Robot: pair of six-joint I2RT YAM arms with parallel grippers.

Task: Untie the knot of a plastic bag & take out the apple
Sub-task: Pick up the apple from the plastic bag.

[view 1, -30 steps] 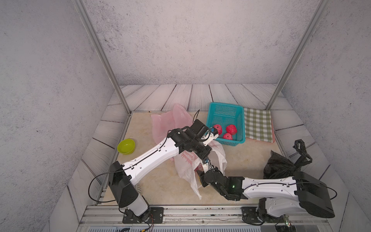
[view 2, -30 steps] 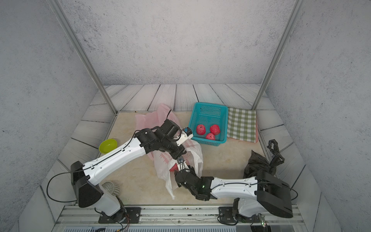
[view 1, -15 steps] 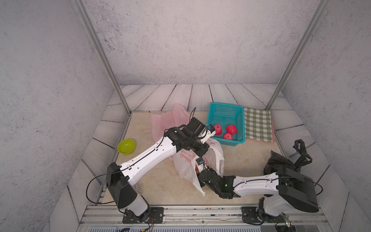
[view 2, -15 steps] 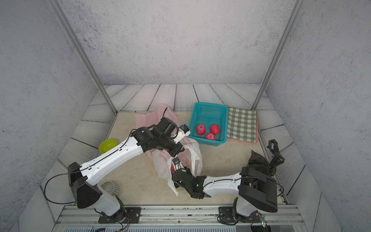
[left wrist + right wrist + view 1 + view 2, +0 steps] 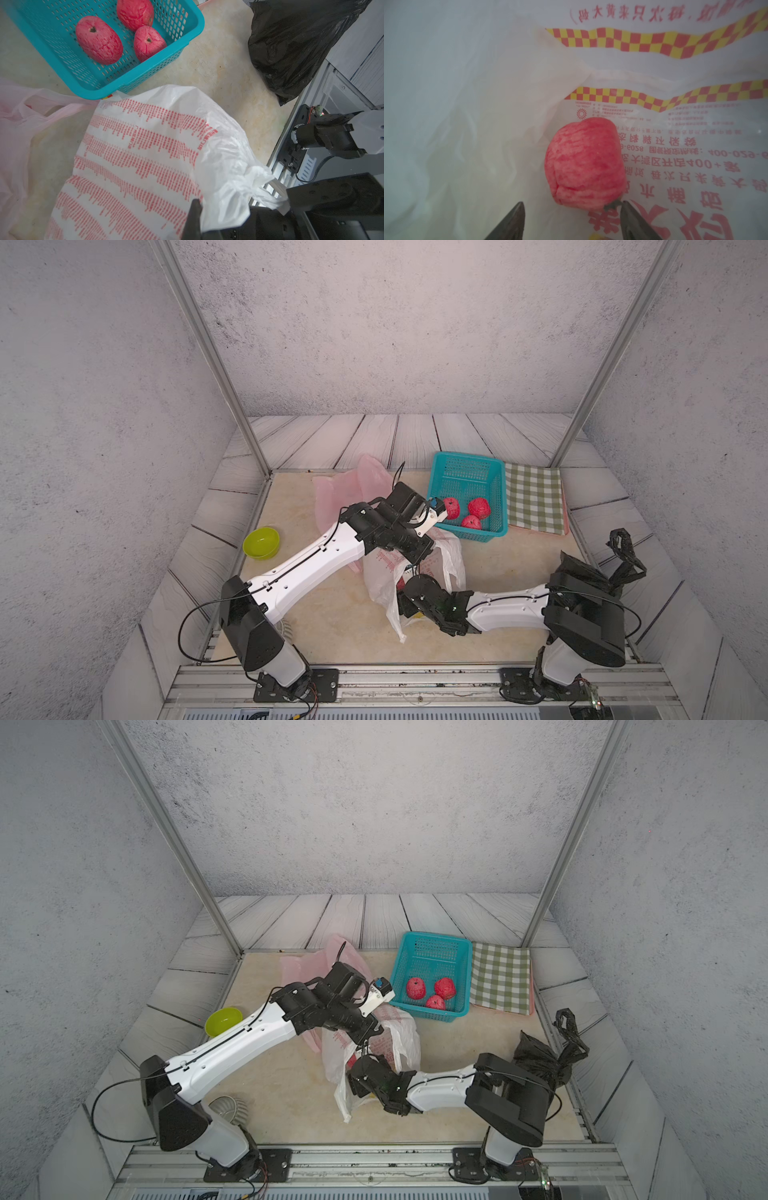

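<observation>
White bag [image 5: 380,578] at the worktop's [image 5: 328,620] middle is untied, its rim pinched by the left hand [image 5: 417,558], but the apple [image 5: 584,164] lies inside, not grabbed, just before the right hand [image 5: 571,207] with fingers [image 5: 512,220] spread wide.

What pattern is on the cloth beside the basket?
The cloth is green-and-white checked; clearest in a top view.

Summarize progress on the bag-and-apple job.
Done: the white bag looks untied, its mouth open. In hand: left gripper is shut on the bag's rim, holding it up; right gripper is inside, jaws open, tips at the apple. Left: close on the apple and lift it out.
</observation>
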